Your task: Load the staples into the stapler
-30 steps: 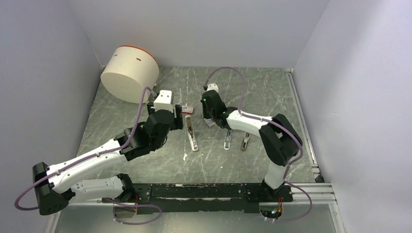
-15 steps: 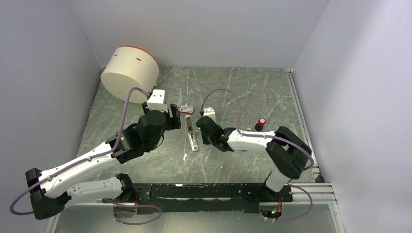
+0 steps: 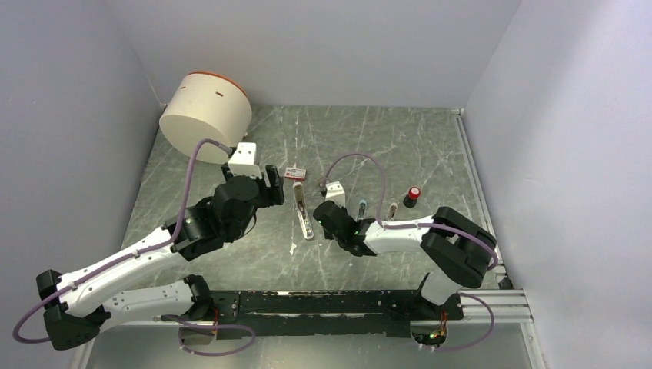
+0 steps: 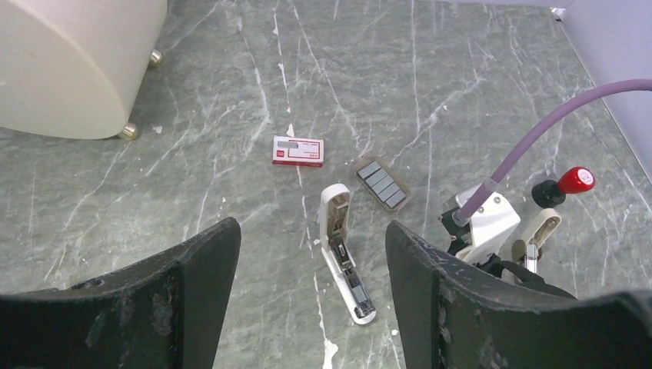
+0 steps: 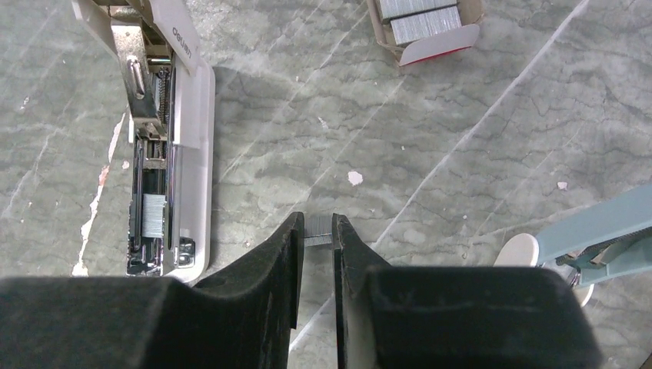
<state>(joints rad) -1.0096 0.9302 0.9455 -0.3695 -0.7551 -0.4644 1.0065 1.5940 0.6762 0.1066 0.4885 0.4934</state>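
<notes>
1. Since a second earlier, the right gripper (image 3: 321, 224) had travelled from the middle of the top view down to lower centre. The left gripper (image 3: 274, 184) had drawn slightly left. A red-capped item (image 3: 413, 194), hidden before, had come into sight right of centre.
2. The stapler (image 3: 304, 215) lay open on the table (image 3: 369, 146) at the centre of the top view, running top to bottom. In the right wrist view the stapler (image 5: 194, 138) filled the left of the frame, its channel exposed, with a short block of staples near the lower end.
3. The staples box (image 3: 294, 174), red with a white label, lay just above the stapler's upper end, apart from it. In the left wrist view the staples box (image 4: 297, 151) sat at upper centre.
4. An open tray (image 4: 381, 183) of staple strips lay right of the box, near the stapler's upper end. The same tray (image 5: 427, 23) showed at the top right of the right wrist view.
5. The right gripper (image 5: 317, 221) was pinched on a small staple strip (image 5: 317, 231), just right of the stapler's lower end and apart from it.
6. The left gripper (image 4: 311, 231) stood spread wide with nothing between its fingers, left of the stapler's upper end.
7. A white drum (image 3: 206, 108) occupied the upper left of the top view. A teal-handled item (image 5: 600, 234) showed at the right edge of the right wrist view.
</notes>
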